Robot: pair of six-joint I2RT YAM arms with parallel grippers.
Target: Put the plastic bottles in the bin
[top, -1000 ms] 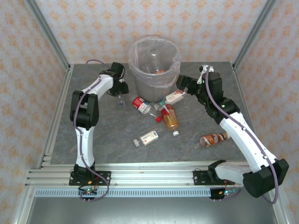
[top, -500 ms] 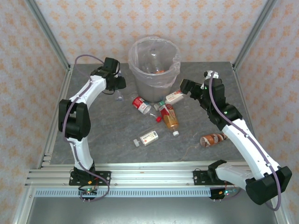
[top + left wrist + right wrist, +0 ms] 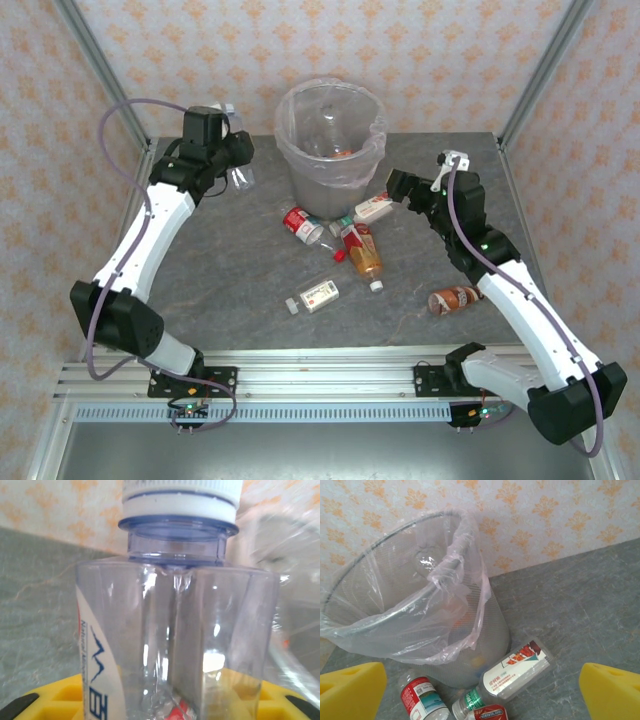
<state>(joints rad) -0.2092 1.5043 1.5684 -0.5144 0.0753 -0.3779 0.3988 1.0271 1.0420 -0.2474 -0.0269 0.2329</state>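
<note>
Now the clear bottle (image 3: 175, 630) sits clamped in the left gripper (image 3: 237, 163).

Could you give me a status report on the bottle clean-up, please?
Left gripper shut on a clear bottle, raised left of bin. Right gripper open, empty, facing bin. Other bottles lying on table. Nothing between held bottle and bin.

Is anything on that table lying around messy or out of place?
Yes: several bottles lie tipped on their sides on the table in front of the bin, and one of them has a red cap on. I see no spilled liquid.
</note>
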